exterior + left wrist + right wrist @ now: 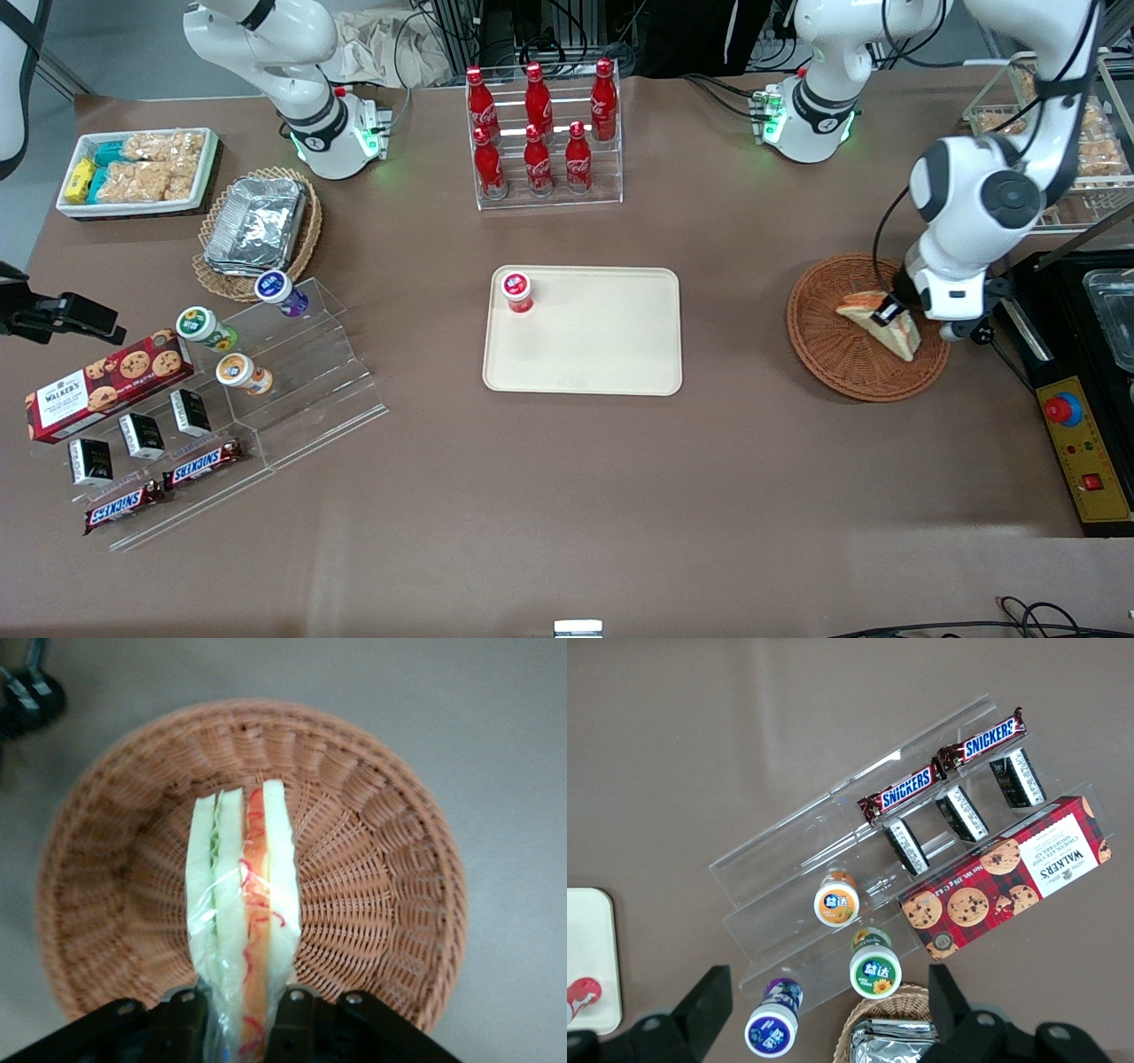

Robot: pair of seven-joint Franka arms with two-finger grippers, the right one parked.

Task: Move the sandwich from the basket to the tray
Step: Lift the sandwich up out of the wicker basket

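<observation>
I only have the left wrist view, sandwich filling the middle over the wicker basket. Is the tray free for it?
Observer: Mostly; the tray holds one red-capped cup in the corner nearest the parked arm's base.
Operator: Where's the tray from the basket?
Observer: The basket sits toward the working arm's end; the tray is mid-table.
Operator: Is the gripper holding?
Observer: Yes, the gripper is shut on the sandwich, which is tilted over the basket.

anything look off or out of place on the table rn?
One thing: a red-capped bottle already stands in a corner of the tray, the sandwich's drop spot. Otherwise normal: pincer shut on the sandwich in the basket.
</observation>
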